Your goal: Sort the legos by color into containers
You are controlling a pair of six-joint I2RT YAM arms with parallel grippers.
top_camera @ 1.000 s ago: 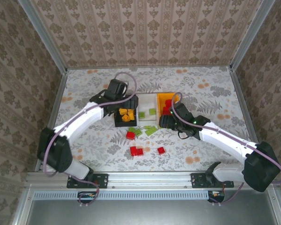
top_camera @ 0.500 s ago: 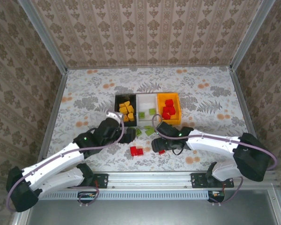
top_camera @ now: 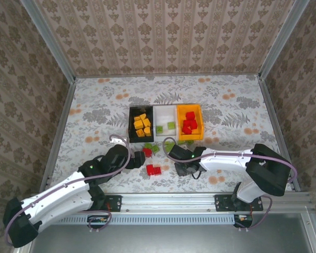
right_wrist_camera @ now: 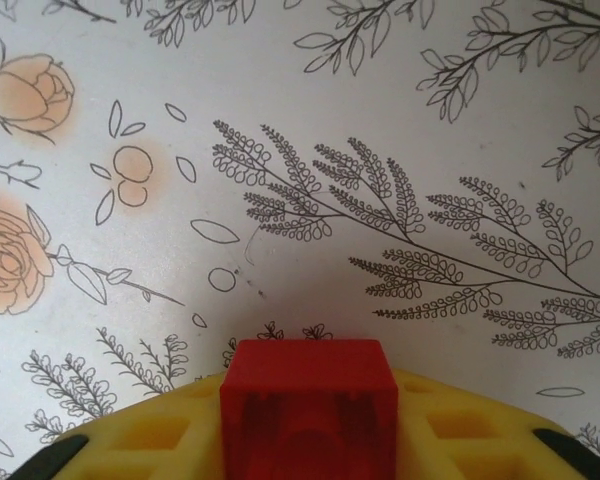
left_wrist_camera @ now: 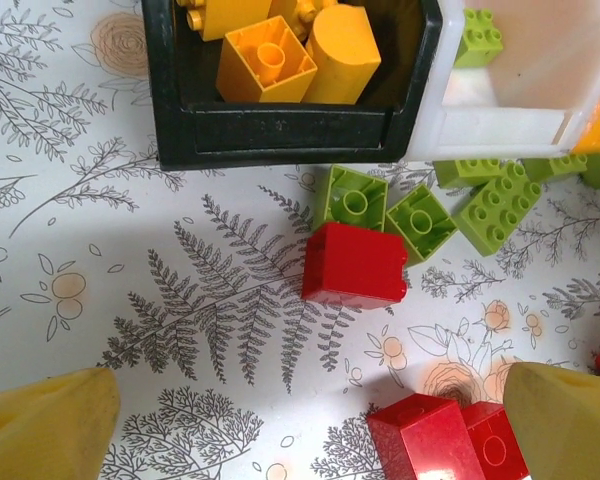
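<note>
Three containers stand side by side: a black bin (top_camera: pixel 131 126) with yellow legos, a white bin (top_camera: pixel 165 117) with green ones, and an orange bin (top_camera: pixel 181 122) with red ones. My right gripper (top_camera: pixel 187 169) is down on the table, shut on a red lego (right_wrist_camera: pixel 308 400) between its yellow fingers (right_wrist_camera: pixel 140 445). Over the loose bricks hangs my left gripper (left_wrist_camera: pixel 305 430), open and holding nothing. A red lego (left_wrist_camera: pixel 355 265) lies ahead of it, green legos (left_wrist_camera: pixel 422 220) lie beyond that, and two red legos (left_wrist_camera: pixel 445 440) sit by its right fingertip (left_wrist_camera: pixel 565 420).
The black bin's front wall (left_wrist_camera: pixel 280 135) and the white bin (left_wrist_camera: pixel 500 120) stand just past the loose bricks. Bare flowered tabletop (top_camera: pixel 95 105) stretches left and right of the bins. Metal rails (top_camera: pixel 58 126) and papered walls close in the table.
The left arm has drawn back from the black bin to the loose bricks and stayed open. The right arm has come down from the orange bin and shut on a red lego.
</note>
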